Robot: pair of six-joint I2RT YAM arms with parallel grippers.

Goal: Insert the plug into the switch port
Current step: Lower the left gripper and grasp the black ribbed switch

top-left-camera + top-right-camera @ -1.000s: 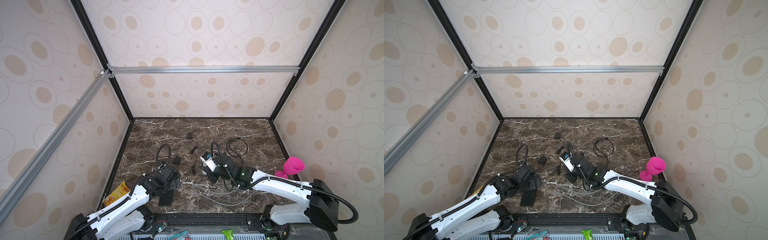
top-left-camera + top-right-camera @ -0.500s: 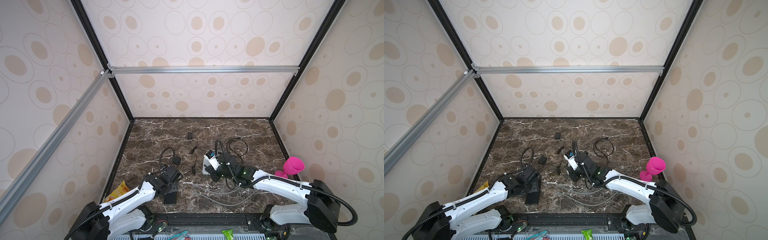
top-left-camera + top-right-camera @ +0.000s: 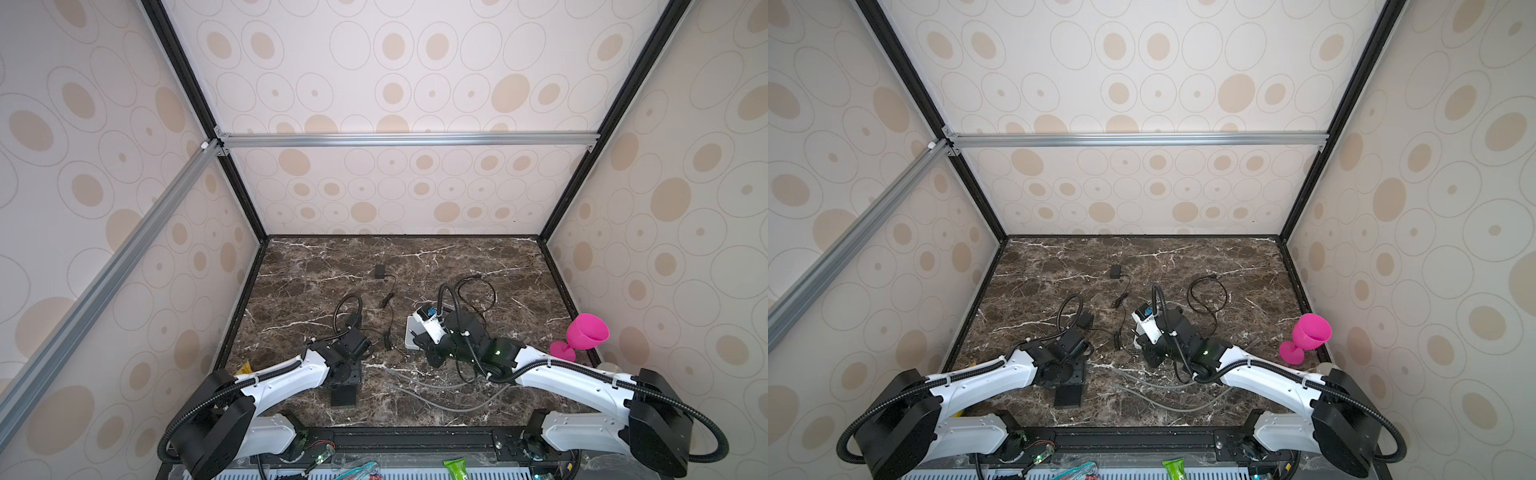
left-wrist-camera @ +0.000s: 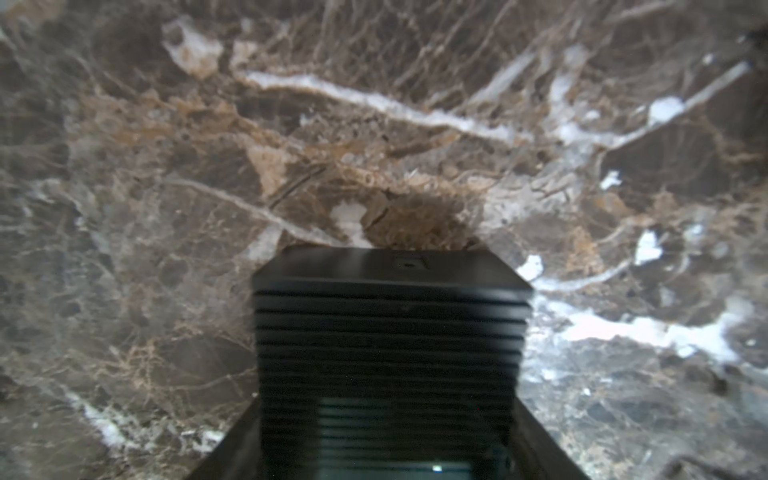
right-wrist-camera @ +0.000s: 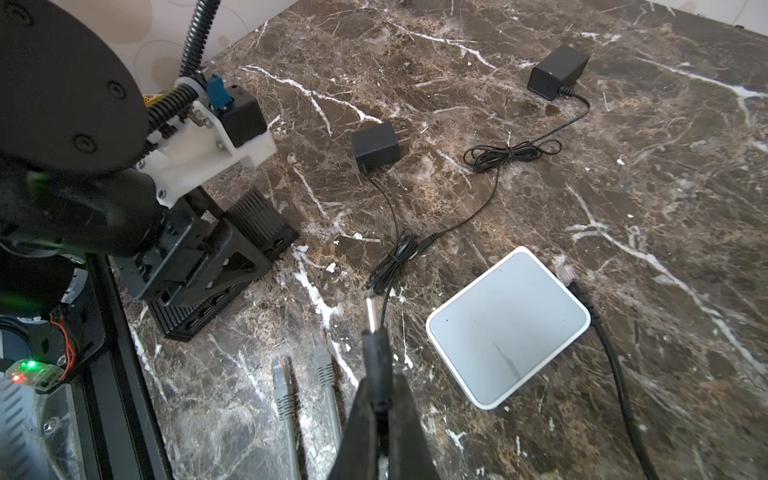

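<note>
The switch (image 5: 259,222) is a black ribbed box with a row of ports along its side, low on the marble at the front left (image 3: 344,397) (image 3: 1068,397). My left gripper (image 5: 195,266) (image 3: 347,372) (image 3: 1068,369) is closing around it; in the left wrist view the switch (image 4: 388,324) fills the space between the jaws. My right gripper (image 5: 380,388) (image 3: 432,355) (image 3: 1152,355) is shut on the plug (image 5: 376,353), a black barrel whose silver tip points past the switch, a short way off.
A white flat box (image 5: 507,328) (image 3: 410,337) lies beside the right gripper. Two black power adapters (image 5: 376,145) (image 5: 559,72) with thin cords, two grey network cable ends (image 5: 282,386) and a black network cable (image 5: 615,365) lie around. A pink goblet (image 3: 584,334) stands at the right wall.
My left gripper has come down over the switch and is closing on it. The right gripper has drifted a little to the right with the plug.
</note>
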